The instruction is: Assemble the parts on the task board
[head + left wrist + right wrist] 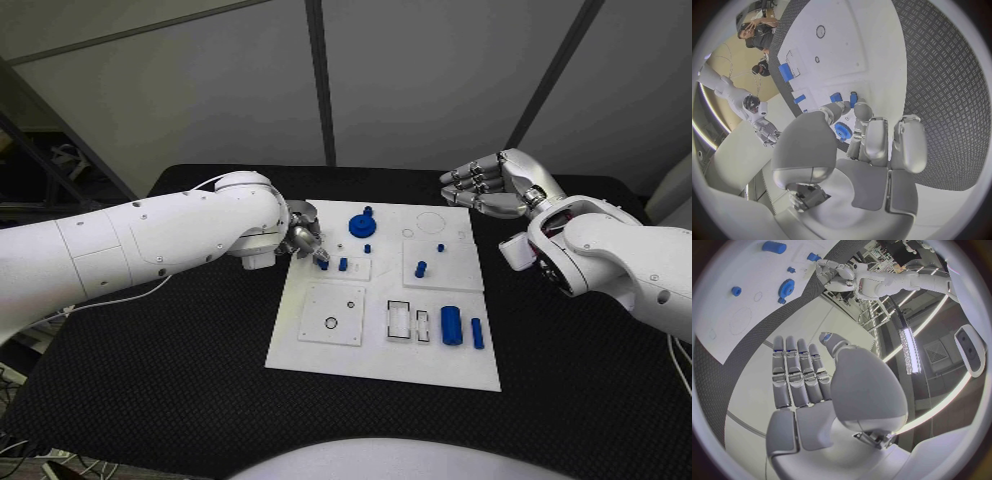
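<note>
Part [320, 258] pinched in left hand [300, 232] fingertips; right hand [490, 185] empty, fingers loosely curled.

Both arms are clad in smooth, glossy white shells with rounded, bulbous segments. The left arm [144, 245] carries small dark screw heads dotted along its casing, and a thin white cable loops out near the wrist and trails along the forearm. The right arm [627, 260] shows a round joint ring with red and dark detail at its wrist end. The left hand [302, 236] and the right hand [498, 185] are silver-grey metal, built of jointed, blocky finger segments with rounded tips; in the wrist views the palms are smooth pale-grey plates with a dark connector at the base.
</note>
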You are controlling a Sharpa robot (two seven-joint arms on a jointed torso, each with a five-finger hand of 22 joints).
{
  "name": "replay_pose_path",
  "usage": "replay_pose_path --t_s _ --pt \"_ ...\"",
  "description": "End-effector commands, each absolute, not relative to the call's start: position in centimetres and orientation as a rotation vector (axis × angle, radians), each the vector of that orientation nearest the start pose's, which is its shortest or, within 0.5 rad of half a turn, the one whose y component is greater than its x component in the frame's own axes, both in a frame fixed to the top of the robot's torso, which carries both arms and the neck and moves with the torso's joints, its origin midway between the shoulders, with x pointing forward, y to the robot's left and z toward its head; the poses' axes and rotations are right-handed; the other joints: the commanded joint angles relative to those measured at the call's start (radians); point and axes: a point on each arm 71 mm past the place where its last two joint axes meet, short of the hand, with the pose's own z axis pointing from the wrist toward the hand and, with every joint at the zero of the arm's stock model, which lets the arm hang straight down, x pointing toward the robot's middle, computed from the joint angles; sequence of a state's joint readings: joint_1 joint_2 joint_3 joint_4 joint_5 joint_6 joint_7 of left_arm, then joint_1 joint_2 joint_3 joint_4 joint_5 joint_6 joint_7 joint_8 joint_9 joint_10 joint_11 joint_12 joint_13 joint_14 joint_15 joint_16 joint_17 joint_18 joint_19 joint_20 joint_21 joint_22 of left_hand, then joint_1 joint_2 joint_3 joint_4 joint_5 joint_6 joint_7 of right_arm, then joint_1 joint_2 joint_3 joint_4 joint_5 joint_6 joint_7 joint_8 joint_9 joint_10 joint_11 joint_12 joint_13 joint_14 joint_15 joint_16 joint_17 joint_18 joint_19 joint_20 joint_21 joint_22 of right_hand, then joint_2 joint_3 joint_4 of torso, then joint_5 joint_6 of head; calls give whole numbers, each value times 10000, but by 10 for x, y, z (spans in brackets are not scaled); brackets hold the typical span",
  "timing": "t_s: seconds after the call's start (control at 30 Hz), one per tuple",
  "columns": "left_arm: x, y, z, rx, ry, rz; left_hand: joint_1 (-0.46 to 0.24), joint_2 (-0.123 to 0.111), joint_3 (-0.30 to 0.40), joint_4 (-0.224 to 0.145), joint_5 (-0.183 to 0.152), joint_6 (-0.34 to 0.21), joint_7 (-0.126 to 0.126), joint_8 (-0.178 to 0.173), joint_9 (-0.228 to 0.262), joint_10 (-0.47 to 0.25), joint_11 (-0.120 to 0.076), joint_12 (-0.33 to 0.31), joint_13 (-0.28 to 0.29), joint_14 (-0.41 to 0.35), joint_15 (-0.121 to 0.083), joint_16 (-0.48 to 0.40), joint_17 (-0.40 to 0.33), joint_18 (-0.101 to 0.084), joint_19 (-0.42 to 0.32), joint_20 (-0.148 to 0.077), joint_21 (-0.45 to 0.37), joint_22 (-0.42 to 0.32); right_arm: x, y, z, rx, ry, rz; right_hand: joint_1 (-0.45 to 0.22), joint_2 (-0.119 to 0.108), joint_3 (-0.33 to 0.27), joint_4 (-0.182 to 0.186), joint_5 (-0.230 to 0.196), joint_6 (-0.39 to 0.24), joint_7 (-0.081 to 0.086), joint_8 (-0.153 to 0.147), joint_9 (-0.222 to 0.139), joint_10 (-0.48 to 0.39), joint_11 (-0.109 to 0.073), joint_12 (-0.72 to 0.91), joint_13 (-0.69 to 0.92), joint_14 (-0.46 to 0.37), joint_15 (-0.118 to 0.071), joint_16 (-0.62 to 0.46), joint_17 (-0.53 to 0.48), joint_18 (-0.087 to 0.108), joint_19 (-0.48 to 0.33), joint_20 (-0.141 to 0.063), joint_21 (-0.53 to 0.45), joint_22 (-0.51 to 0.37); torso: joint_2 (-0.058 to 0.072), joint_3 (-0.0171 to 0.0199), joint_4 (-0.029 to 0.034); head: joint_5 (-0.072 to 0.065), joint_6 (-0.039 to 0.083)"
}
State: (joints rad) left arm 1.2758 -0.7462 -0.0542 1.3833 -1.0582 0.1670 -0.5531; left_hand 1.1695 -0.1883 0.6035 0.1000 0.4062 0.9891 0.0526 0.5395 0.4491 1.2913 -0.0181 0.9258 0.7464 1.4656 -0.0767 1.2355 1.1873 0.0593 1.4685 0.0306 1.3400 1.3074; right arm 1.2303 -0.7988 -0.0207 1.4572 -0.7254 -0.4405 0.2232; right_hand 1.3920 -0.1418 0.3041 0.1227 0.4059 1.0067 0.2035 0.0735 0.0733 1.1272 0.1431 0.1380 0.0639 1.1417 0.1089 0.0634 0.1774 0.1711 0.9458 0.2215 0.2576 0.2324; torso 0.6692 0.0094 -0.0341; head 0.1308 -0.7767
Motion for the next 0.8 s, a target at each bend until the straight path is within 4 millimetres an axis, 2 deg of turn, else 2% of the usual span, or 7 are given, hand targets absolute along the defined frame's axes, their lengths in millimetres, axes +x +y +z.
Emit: replay_pose_path --t_s 0.03,0.8 --pt "510 212 -206 -1882 23183 -3065 20 55 1437 -1383 31 80 -1 52 12 160 -95 35 10 207 -99 56 16 -5 165 -72 24 473 507 -200 -154 4169 14884 11607 -94 13 -24 -14 47 -2 48 -56 -2 -28 41 -31 -12 -39 29 8 -18 110 64 -15 -56 -9 1 -1 5 -14 -2" --pt "511 205 -209 -1569 23627 -2785 -224 23 1398 -1329 49 154 -62 157 76 283 -133 49 1 215 -115 59 17 -31 210 -87 121 579 507 -199 -154 4160 14895 11625 -94 13 -24 -14 47 -2 48 -56 -2 -28 41 -31 -12 -39 29 8 -18 110 64 -15 -56 -9 7 5 -9 -17 -27"
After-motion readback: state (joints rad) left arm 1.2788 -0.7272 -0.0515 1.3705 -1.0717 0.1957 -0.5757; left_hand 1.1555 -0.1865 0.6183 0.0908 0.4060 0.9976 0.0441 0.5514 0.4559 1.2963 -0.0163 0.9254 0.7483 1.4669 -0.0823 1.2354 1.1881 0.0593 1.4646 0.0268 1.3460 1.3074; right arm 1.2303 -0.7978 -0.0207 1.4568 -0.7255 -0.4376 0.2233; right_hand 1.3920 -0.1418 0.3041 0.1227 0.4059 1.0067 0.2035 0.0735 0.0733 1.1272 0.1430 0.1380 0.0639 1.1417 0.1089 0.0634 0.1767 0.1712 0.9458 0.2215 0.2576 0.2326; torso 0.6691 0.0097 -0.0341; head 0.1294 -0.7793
